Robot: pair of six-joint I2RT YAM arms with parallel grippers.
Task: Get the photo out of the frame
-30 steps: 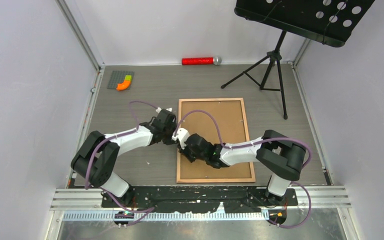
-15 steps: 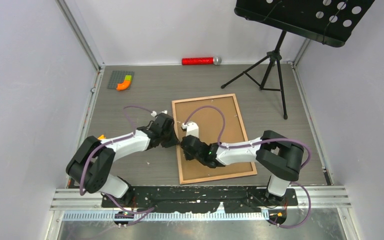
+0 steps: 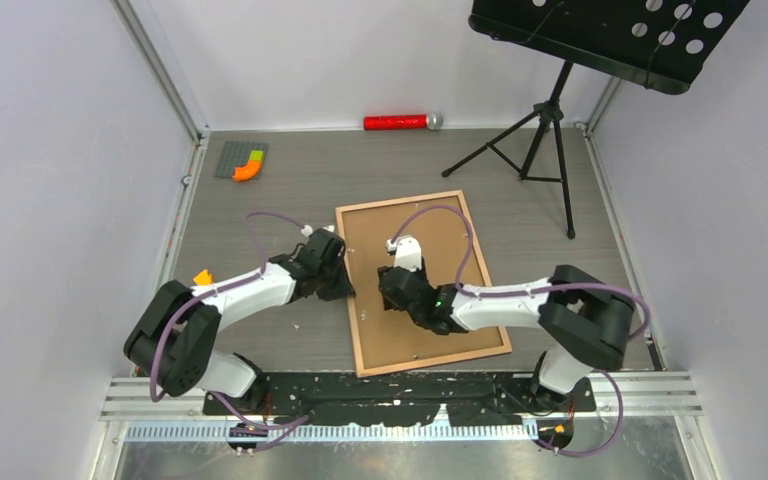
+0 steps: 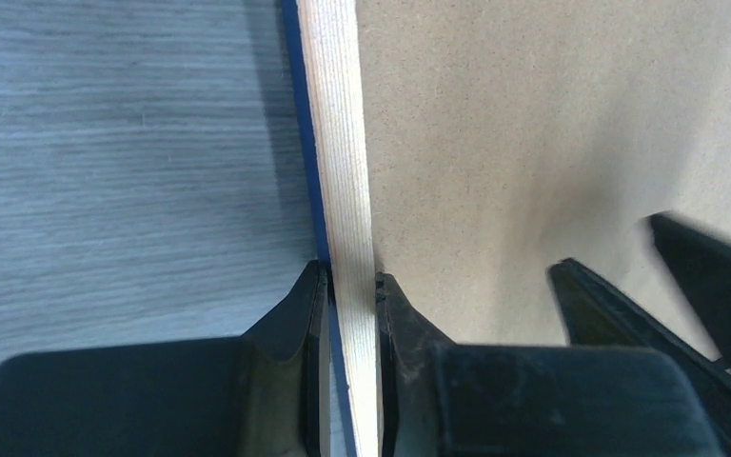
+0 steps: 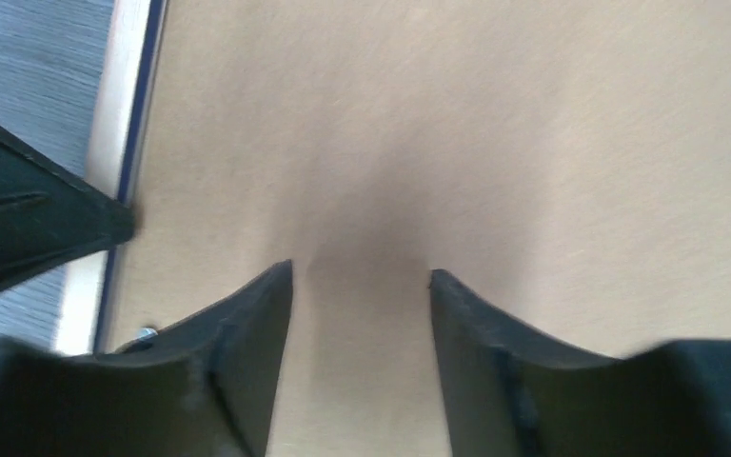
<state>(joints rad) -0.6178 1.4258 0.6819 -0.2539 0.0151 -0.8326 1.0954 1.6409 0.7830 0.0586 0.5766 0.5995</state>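
Grey wood-grain table (image 3: 360,160), frame (image 4: 338,143) lying back-up, red tube (image 3: 396,122), grey brick plate (image 3: 230,155), music stand (image 3: 550,108)

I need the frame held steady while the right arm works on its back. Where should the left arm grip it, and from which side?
Grip the frame by its left rail, coming from the left. The rail is thin with a free outer edge, so the jaws can straddle it, as the left gripper does. The backing board lies flat inside, offering no edge.
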